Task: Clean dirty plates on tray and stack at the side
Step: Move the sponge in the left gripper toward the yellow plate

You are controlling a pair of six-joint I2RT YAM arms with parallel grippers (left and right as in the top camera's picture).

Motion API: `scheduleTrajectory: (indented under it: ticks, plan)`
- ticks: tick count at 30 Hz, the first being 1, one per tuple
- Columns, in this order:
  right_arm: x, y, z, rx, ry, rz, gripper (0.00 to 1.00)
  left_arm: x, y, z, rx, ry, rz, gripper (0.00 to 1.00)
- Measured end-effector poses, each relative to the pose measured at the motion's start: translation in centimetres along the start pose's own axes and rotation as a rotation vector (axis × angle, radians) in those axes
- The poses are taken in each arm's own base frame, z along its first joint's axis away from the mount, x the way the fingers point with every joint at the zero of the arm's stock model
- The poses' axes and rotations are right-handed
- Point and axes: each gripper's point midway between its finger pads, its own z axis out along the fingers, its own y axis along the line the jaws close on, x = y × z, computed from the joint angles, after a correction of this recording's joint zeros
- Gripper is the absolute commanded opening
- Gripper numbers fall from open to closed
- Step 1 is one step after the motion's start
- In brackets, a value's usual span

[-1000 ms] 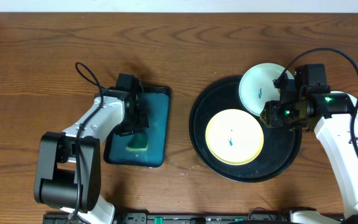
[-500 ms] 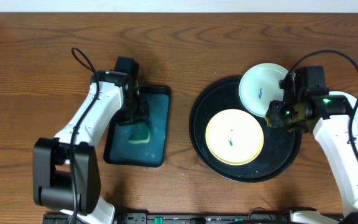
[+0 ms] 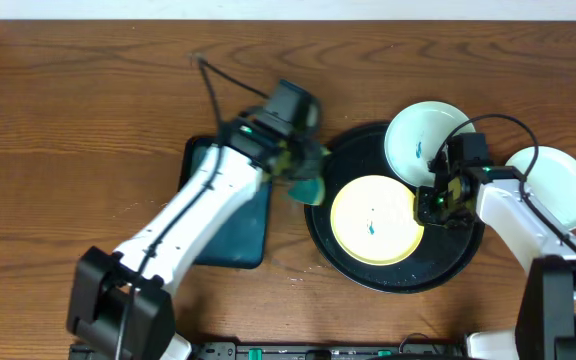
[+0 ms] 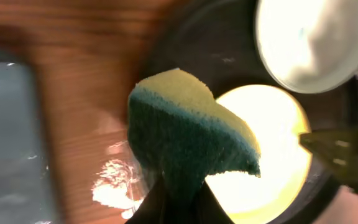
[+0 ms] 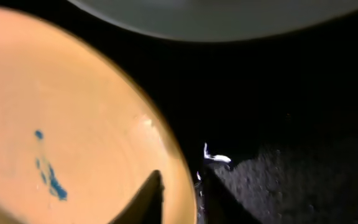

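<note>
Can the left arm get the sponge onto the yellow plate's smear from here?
Probably yes. The left gripper holds the sponge beside the tray; the yellow plate lies uncovered, and the right gripper is still closing around only its right rim.

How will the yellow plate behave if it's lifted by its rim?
Probably light and stiff: the yellow plate looks like thin moulded plastic. Likely slippery, given its glossy sheen. With the right gripper straddling just one edge, it may tilt or swing when it leaves the black tray.

Left hand (image 4: 174, 202) cut by bottom edge; sponge (image 4: 188, 134), surroundings motion-blurred; yellow plate (image 5: 55, 124) cropped left and below.
</note>
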Motion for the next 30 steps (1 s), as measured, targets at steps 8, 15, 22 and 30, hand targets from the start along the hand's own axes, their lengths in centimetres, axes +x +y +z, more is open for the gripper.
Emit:
scheduleTrajectory:
  ticks: [8,15,22,30]
  plan:
    - [-0.1,0.1,1.4,-0.018,0.014,0.032,0.05,2.5,-4.2,4.5,0.064,0.082,-0.031,0.07]
    - [0.0,0.6,1.5,-0.065,-0.006,0.033,0.01,4.2,-5.7,7.3,0.098,0.146,-0.045,0.08]
    - [0.1,0.8,1.5,-0.076,-0.001,0.034,0.01,6.1,-8.2,11.5,0.159,0.200,-0.052,0.07]
    - [0.1,0.8,1.5,-0.076,0.002,0.035,0.01,7.9,-9.0,14.9,0.175,0.267,-0.023,0.07]
